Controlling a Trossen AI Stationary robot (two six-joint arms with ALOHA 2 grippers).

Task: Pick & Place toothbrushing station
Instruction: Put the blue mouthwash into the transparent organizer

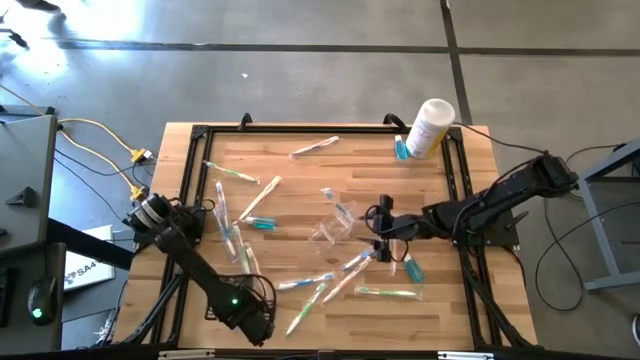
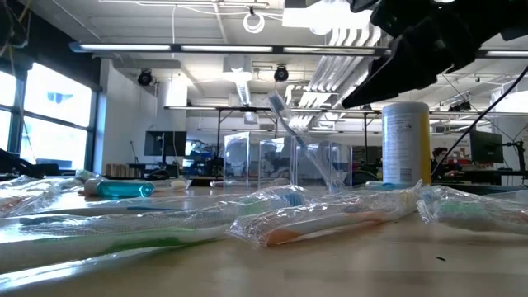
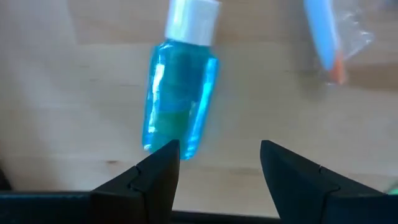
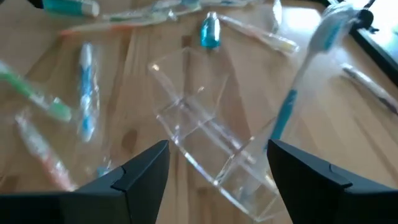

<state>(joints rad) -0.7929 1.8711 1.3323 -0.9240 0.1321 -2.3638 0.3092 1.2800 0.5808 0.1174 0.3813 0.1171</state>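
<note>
White bottle [image 2: 405, 142], label txt unreadable

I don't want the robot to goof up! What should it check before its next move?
1. Right claw open: ok.
2. Clear holder straight ahead of the right claw: ok.
3. Holder standing upright: cannot tell.
4. Blue toothbrush out of the right claw's way: not ok, it leans inside the holder.
5. Left claw open: ok.
6. Teal tube centred between the left claw's fingers: not ok, it sits over toward one finger.
</note>
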